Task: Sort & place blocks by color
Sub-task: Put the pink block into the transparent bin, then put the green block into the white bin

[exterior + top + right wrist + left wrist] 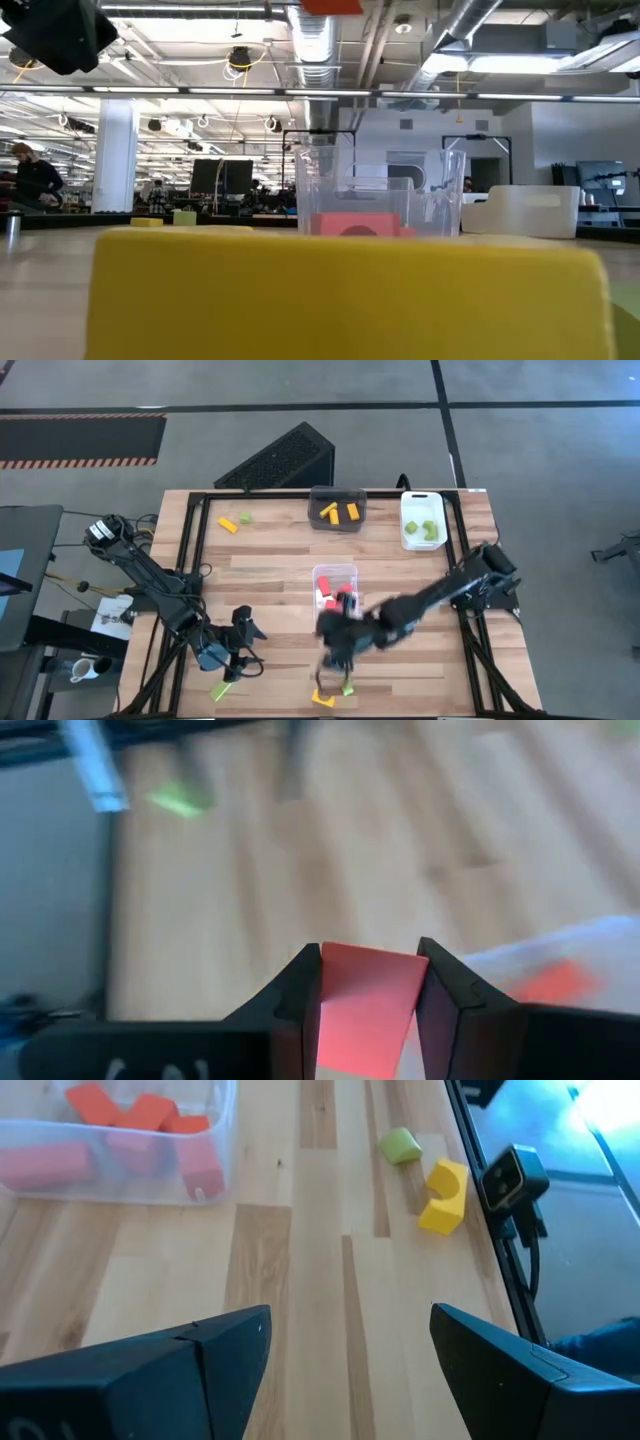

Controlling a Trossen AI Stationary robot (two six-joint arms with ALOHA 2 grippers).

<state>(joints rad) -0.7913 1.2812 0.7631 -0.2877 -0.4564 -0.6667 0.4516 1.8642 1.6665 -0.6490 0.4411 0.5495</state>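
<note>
now the right gripper (368, 982), low centre of the overhead frame, has its fingers clenched on a red block (364, 1005) beside the clear bin (336, 573); the left gripper (350, 1342), lower left, hangs released over the counter (300, 1280).

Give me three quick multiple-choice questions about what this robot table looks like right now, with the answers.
1. Where does the white bin stand?
A. far right corner of the table
B. near left corner
C. table centre

2. What colour are the blocks in the clear bin?
A. green
B. red
C. yellow

3. What is the right gripper doing?
A. hanging open
B. pinching a red block
C. holding a yellow block

Answers: 1 A, as the high view places it there; 2 B, as the left wrist view shows red pieces inside; 3 B, as a red block sits clamped between its fingers.
</note>
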